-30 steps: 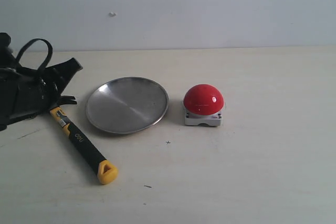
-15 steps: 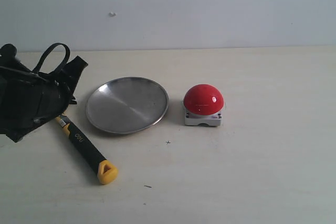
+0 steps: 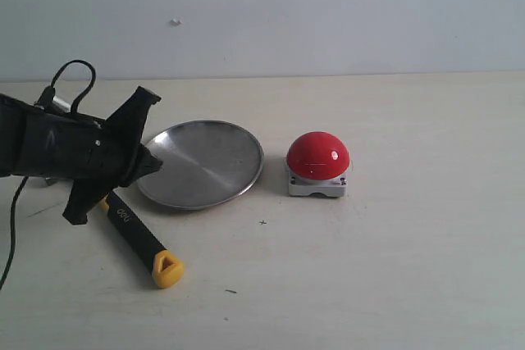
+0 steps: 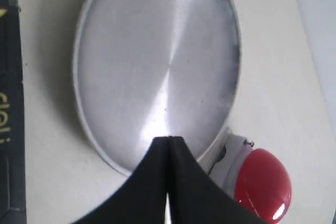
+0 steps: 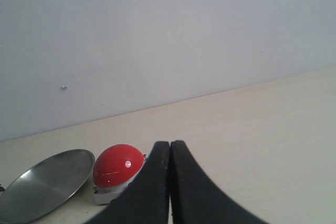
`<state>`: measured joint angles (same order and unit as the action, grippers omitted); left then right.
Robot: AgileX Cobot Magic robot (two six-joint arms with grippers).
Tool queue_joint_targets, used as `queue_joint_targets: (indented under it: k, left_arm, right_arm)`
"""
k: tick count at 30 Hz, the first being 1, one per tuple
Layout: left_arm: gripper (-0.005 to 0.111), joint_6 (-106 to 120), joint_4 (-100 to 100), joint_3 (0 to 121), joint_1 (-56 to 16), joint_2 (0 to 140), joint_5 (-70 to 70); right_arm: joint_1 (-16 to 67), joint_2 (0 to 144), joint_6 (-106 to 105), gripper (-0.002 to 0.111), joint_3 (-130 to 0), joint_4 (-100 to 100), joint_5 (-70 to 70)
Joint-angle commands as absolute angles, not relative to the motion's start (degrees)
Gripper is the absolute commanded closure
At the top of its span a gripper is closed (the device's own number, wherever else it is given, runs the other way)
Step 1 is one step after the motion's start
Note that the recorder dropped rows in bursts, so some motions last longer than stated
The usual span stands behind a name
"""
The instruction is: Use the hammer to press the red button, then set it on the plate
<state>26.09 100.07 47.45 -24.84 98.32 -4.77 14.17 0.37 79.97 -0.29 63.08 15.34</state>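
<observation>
The hammer [image 3: 135, 238] lies on the table left of the plate, its yellow end cap pointing toward the front. Its head is hidden under my left arm, and its black handle [image 4: 9, 129] runs along one edge of the left wrist view. My left gripper [image 3: 154, 161] is shut on nothing and hovers over the near-left rim of the silver plate [image 3: 205, 161], its tips [image 4: 168, 140] pressed together above the dish [image 4: 157, 61]. The red button [image 3: 317, 157] stands right of the plate. My right gripper [image 5: 169, 143] is shut and empty, well back from the button [image 5: 118, 165].
A pale wall rises behind the beige table [image 3: 410, 268]. A black cable [image 3: 70, 79] loops above my left arm. The right arm does not show in the exterior view.
My left arm has swung right and stretched out over the hammer's head, bringing its shut tips to the plate's left rim. Hammer, plate and button have not moved.
</observation>
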Motion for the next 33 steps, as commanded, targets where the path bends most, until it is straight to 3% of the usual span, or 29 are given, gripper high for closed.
queue_joint_targets:
  k: [1,4,6,10,12,15,18,33]
  left_arm:
    - [0.107,31.0,96.3,49.8,-27.6,96.2,6.7]
    - [0.107,43.9,90.3,50.7,-33.8,94.5,23.1]
    - [0.107,53.9,91.3,50.7,-36.1,93.0,26.8]
    - [0.107,81.9,99.9,49.2,-38.7,89.1,19.4]
    - [0.107,82.9,99.9,46.1,-40.5,87.9,14.7]
    - [0.107,79.6,99.9,46.1,-39.8,85.8,26.8]
    - [0.107,86.8,99.9,46.1,-39.2,81.9,27.1]
    - [0.107,92.3,99.9,33.8,-37.8,41.2,23.9]
  right_arm:
    - [14.0,0.0,79.4,0.108,-0.3,63.5,15.0]
    - [14.0,0.0,79.4,0.108,-0.3,63.5,15.0]
    - [14.0,0.0,79.4,0.108,-0.3,63.5,15.0]
    - [14.0,0.0,79.4,0.108,-0.3,63.5,15.0]
    - [14.0,0.0,79.4,0.108,-0.3,63.5,15.0]
    - [14.0,0.0,79.4,0.108,-0.3,63.5,15.0]
    - [14.0,0.0,79.4,0.108,-0.3,63.5,15.0]
    - [14.0,0.0,79.4,0.108,-0.3,63.5,15.0]
